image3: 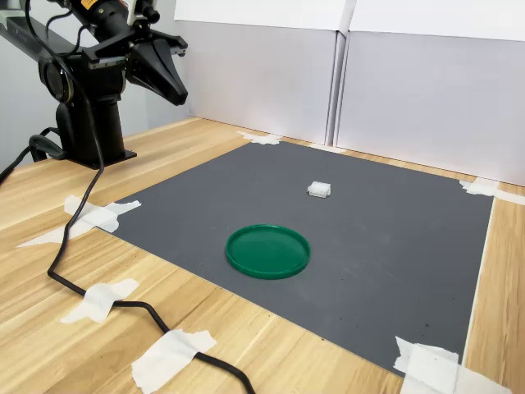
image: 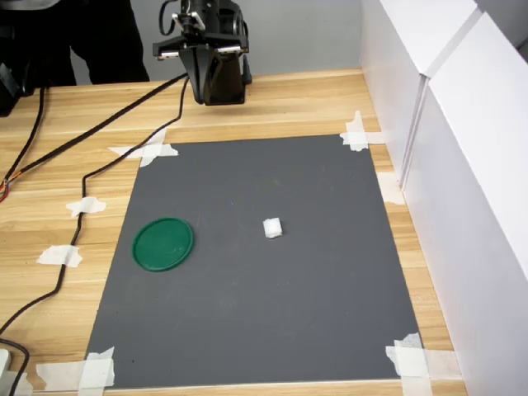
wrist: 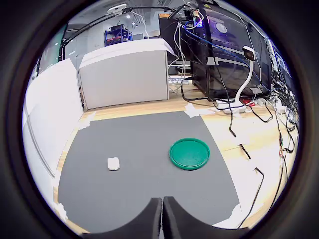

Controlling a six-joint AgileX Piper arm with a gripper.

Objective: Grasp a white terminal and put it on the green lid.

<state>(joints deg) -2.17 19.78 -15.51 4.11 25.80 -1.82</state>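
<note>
Pincer (wrist: 162, 214) jaws together above grey mat (wrist: 149, 194); white terminal (wrist: 113, 164) apart from green lid (wrist: 189, 154).

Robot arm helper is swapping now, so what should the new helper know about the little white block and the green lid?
Gripper: shut, holding nothing, raised near the arm's base, off the mat.
White terminal: lying alone on the grey mat.
Green lid: flat on the mat, apart from the terminal, nothing on it.
Done: nothing yet.
Left: open, reach, grasp the terminal, put it on the lid.
</note>
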